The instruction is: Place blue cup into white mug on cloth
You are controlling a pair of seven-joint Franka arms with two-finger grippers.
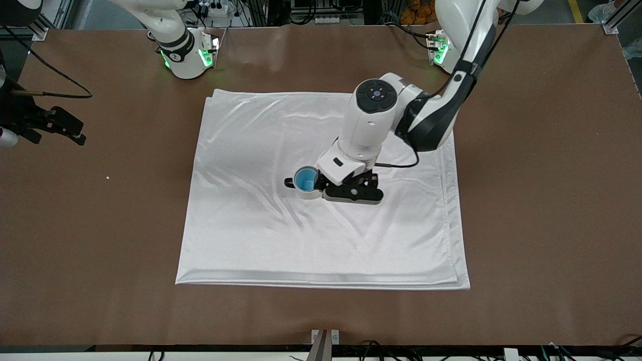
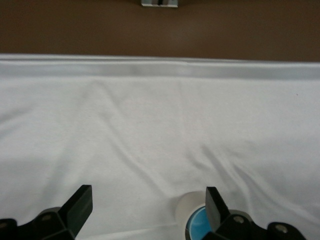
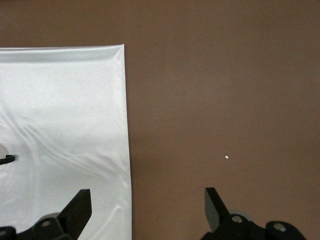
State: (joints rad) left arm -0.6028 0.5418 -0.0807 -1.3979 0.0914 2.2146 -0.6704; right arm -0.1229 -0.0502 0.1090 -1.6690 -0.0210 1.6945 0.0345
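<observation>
The white mug (image 1: 312,193) stands upright near the middle of the cloth (image 1: 251,235), its black handle (image 1: 289,183) toward the right arm's end. The blue cup (image 1: 305,179) sits inside the mug, its bright blue inside showing. My left gripper (image 1: 349,193) is well above the cloth near the mug, open and empty. In the left wrist view the mug (image 2: 187,209) with the blue cup (image 2: 197,225) in it sits against one finger (image 2: 214,205) of the open gripper (image 2: 147,197). My right gripper (image 1: 55,128) waits open and empty over the bare table at the right arm's end; it also shows in the right wrist view (image 3: 147,197).
The brown table (image 1: 541,200) surrounds the cloth. A tiny white speck (image 1: 107,177) lies on the table between the right gripper and the cloth. The right wrist view shows the cloth's edge (image 3: 125,125) and the mug's handle (image 3: 7,159).
</observation>
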